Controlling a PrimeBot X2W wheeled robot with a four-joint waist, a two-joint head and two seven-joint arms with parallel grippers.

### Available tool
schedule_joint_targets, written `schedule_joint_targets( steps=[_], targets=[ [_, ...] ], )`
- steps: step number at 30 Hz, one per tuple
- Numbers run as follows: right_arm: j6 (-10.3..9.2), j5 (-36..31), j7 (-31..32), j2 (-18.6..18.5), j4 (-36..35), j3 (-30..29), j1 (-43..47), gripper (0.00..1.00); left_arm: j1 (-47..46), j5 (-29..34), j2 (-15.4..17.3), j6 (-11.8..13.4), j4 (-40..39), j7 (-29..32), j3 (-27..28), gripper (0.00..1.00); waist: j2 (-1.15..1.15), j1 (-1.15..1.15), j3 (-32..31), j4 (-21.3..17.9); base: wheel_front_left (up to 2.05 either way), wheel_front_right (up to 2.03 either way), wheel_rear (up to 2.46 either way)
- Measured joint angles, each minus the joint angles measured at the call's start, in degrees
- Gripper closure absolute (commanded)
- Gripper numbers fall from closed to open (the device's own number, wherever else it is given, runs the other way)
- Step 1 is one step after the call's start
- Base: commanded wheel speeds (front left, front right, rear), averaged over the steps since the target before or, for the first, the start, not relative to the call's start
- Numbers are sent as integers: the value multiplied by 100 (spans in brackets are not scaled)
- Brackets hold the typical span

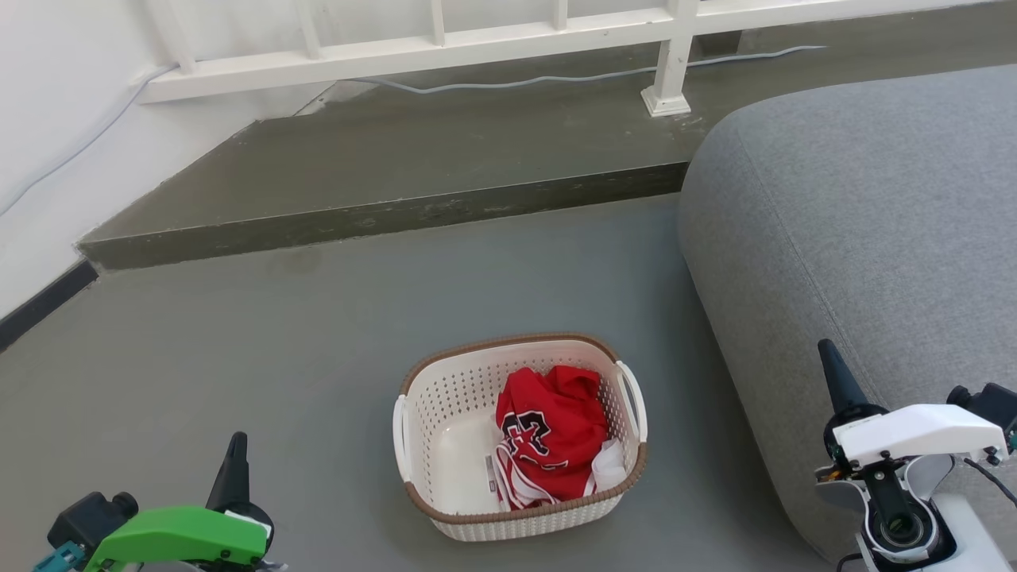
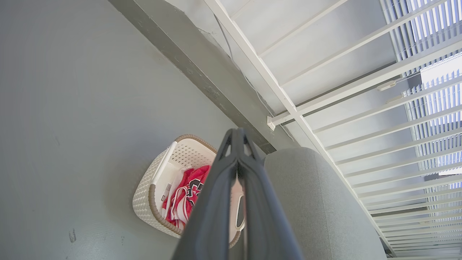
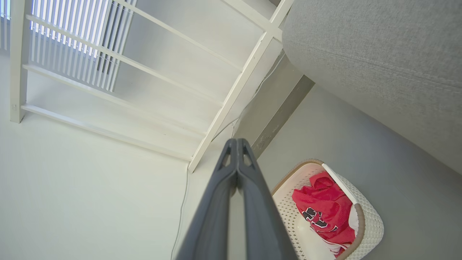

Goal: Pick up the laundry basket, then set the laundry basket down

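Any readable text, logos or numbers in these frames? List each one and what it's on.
Red shirt in the laundry basket: black-and-white print, crumpled and folded over, cannot be read.
White tag beside the shirt: too small to read.
Nothing else bears readable text.

Open floor (image 1: 238, 357) left of laundry basket (image 1: 524, 526); sofa (image 1: 858, 222) near right.

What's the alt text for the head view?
A cream basket holding a red jersey sits on the grey floor at bottom centre, left of a grey sofa. The left gripper and right gripper hang shut at the lower corners, clear of it. A step and white railing run behind.
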Motion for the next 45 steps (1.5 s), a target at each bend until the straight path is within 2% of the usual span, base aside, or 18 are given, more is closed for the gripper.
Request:
schedule_joint_targets(
  steps=[45],
  targets=[
    [538, 2752, 698, 294, 67, -1078, -119, 100, -430, -3077, 93, -555, 267, 694, 465, 100, 0, 0, 38, 145, 0, 0, 0]
  ],
)
